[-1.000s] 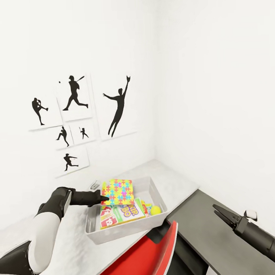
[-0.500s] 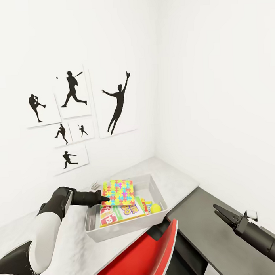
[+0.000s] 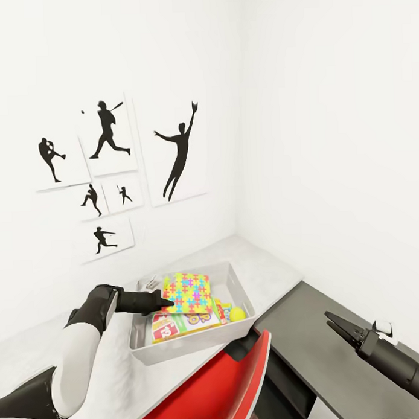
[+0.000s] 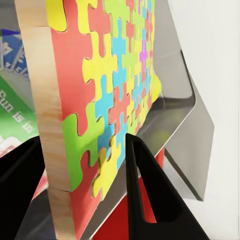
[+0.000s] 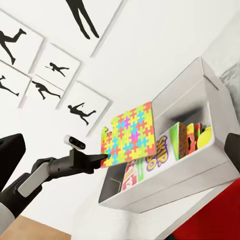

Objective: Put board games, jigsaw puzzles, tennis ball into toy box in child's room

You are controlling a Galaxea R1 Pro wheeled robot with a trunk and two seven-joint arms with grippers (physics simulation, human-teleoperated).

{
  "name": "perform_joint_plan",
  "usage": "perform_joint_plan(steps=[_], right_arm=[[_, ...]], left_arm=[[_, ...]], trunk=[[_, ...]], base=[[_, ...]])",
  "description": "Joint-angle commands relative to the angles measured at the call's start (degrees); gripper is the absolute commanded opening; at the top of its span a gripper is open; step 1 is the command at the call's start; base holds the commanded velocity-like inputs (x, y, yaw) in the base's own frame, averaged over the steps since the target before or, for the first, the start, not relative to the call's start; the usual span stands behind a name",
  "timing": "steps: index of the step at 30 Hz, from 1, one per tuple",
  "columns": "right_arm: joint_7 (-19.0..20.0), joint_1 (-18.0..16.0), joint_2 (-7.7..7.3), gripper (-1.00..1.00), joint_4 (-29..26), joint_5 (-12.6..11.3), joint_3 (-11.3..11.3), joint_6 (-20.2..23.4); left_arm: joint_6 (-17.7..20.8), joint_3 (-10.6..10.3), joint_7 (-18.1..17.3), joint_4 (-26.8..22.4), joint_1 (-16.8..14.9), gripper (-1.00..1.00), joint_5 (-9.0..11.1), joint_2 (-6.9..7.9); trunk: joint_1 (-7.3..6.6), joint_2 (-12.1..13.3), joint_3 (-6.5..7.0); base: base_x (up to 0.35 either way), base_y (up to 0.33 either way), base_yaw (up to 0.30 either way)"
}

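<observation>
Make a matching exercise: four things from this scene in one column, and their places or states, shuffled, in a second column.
1. jigsaw puzzle
2. tennis ball
3. right gripper
4. SKIP BO box

A. lying in the toy box, under the held slab
B. over the dark grey side unit, holding nothing
C. pinched by the left gripper above the toy box
D. in the toy box's corner, beside upright game boxes

Pairs: 1-C, 2-D, 3-B, 4-A

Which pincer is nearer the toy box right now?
Left. The left pincer holds a jigsaw puzzle over the toy box; the right pincer hangs off beside it.
</observation>
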Motion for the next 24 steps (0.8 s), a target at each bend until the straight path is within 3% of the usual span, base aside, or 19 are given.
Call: perform_joint_plan(steps=[1, 10, 24], right_arm=[[0.0, 0.0, -0.02, 1.00, 0.0, -0.2, 0.0, 0.3], [0.0, 0.0, -0.06, 1.00, 0.0, -0.2, 0.0, 0.3], [0.0, 0.0, -0.07, 1.00, 0.0, -0.2, 0.0, 0.3]], left_arm=[[0.3, 0.4, -0.5, 0.0, -0.1, -1.00, -0.6, -0.29], [0.1, 0.4, 3.6, 0.0, -0.1, -1.00, -0.2, -0.62], [0.0, 0.4, 4.4, -0.1, -0.1, -1.00, 0.1, -0.62]], trunk=[[0.04, -0.1, -0.22], [0.04, -0.1, -1.06], [0.04, -0.1, -2.37]], base=[[0.000, 0.000, 0.000], [0.000, 0.000, 0.000], [0.000, 0.000, 0.000]])
